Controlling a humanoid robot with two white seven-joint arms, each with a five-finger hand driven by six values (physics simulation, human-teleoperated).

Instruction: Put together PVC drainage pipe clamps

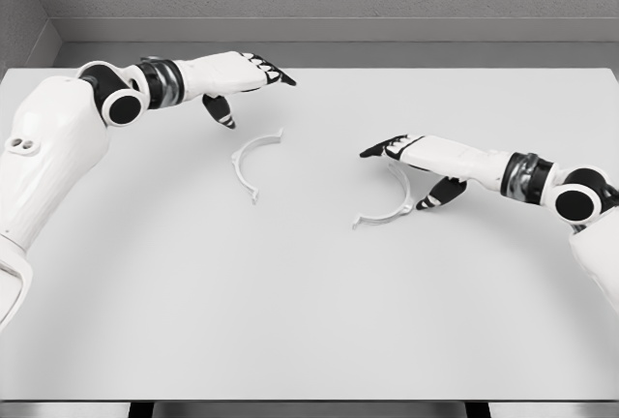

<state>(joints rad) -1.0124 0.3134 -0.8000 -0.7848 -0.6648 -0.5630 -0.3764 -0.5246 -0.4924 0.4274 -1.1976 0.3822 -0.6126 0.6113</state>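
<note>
Two white half-ring clamp pieces lie flat on the white table [309, 312]. The left clamp half [253, 158] curves open toward the right, near the table's middle. The right clamp half [389, 202] curves open toward the left, partly under my right hand. My left hand [253, 81] hovers up and left of the left clamp half, fingers stretched out, thumb hanging down, holding nothing. My right hand [411, 162] reaches in over the upper end of the right clamp half, fingers extended and thumb spread below, not closed on it.
A grey wall runs behind the table's far edge [319, 68]. The table's front edge [309, 401] lies at the bottom of the picture.
</note>
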